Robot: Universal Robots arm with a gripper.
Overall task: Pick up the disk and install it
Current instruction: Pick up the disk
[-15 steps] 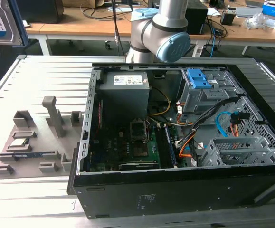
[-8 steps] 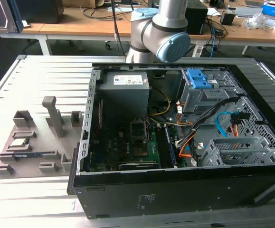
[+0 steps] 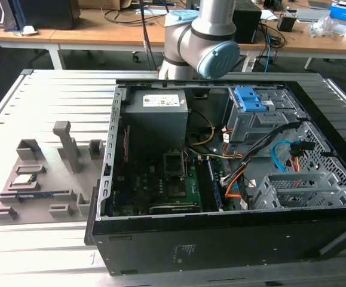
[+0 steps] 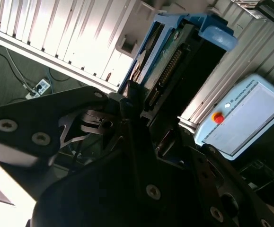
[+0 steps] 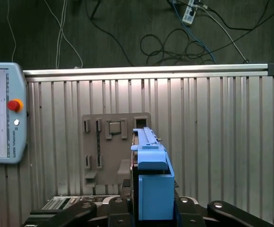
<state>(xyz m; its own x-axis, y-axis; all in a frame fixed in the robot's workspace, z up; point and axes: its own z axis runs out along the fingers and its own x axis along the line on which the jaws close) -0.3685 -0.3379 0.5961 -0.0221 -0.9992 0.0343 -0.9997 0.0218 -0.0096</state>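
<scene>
The disk (image 5: pixel 152 182) is seen edge-on in its blue plastic frame, well above the ribbed metal table (image 5: pixel 212 142). In the second wrist view the disk (image 4: pixel 174 61) shows its connector edge and a blue end tab. My gripper (image 5: pixel 151 210) is shut on the disk, with black fingers (image 4: pixel 127 101) clamped against both faces. The grey drive bay (image 3: pixel 250 113) with blue latches sits at the back of the open computer case (image 3: pixel 220 179). My arm (image 3: pixel 202 36) rises out of the exterior view behind the case.
A grey parts holder (image 3: pixel 41 179) with slots lies on the table to the exterior view's left of the case; it is also below the held disk (image 5: pixel 113 146). A teach pendant (image 5: pixel 2 113) rests at the table's edge. Cables cross the case interior (image 3: pixel 280 155).
</scene>
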